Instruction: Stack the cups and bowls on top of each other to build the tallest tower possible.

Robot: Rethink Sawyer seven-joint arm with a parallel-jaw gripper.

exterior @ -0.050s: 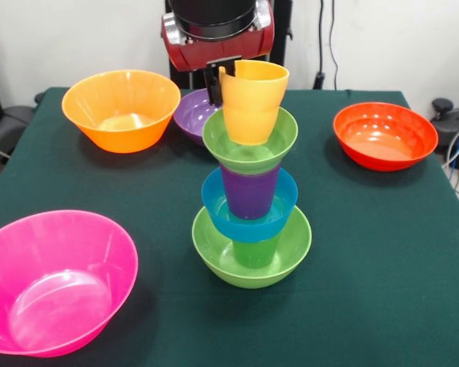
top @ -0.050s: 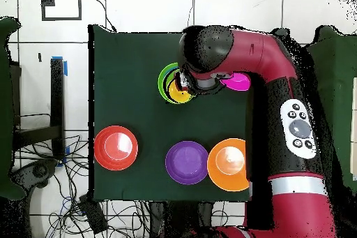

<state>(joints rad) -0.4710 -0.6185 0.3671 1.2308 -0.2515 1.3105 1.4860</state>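
Front view shows your gripper point(exterior @ -0.050s: 223, 80) clamped on the yellow-orange cup point(exterior @ -0.050s: 252, 102), tilted, just over the small green bowl point(exterior @ -0.050s: 250, 141) topping the tower point(exterior @ -0.050s: 251, 206) at frame centre. Release off-centre and you may topple everything.

A dark green cloth point(exterior @ -0.050s: 382, 252) is seen over the table. At seven o'clock in the front view a translucent pink bowl point(exterior @ -0.050s: 50, 283) is found; at ten o'clock an orange bowl point(exterior @ -0.050s: 121, 109); at two o'clock a red-orange bowl point(exterior @ -0.050s: 385, 134). A purple bowl point(exterior @ -0.050s: 193, 115) is glimpsed toward twelve o'clock. In the central stack, colours are layered upward: lime-green bowl point(exterior @ -0.050s: 251, 248), green cup point(exterior @ -0.050s: 256, 251), blue bowl point(exterior @ -0.050s: 249, 205), purple cup point(exterior @ -0.050s: 249, 191), green bowl point(exterior @ -0.050s: 250, 140), and a yellow-orange cup point(exterior @ -0.050s: 251, 102). The arm point(top @ -0.050s: 279, 82) is coloured red and black.
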